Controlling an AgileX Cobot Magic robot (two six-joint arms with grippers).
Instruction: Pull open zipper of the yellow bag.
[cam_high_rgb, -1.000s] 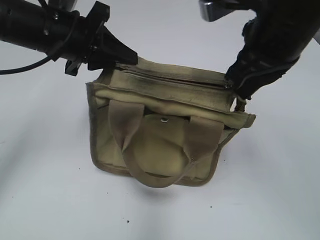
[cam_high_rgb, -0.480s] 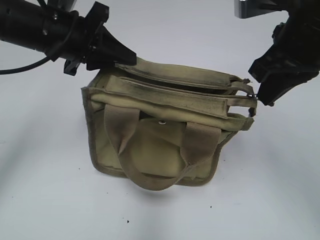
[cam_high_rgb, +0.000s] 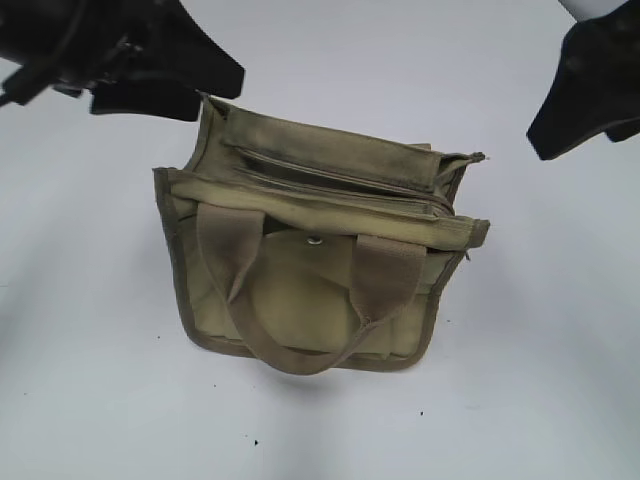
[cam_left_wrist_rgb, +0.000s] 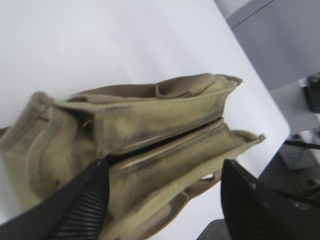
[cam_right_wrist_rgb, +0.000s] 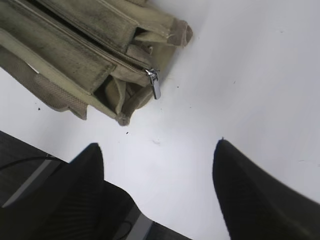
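My matt black plastic fingers (cam_left_wrist_rgb: 82, 210), ribbed on the inside, frame the yellow bag (cam_high_rgb: 310, 260) of coarse, scuffed canvas with woven webbing handles (cam_high_rgb: 300, 300); its zipper (cam_right_wrist_rgb: 154, 82) pull gleams as polished metal above a smooth white table (cam_high_rgb: 520, 380).

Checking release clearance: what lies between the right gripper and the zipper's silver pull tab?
Only bare white table. In the right wrist view the right gripper stands open, apart from the pull tab, which hangs at the yellow bag end.
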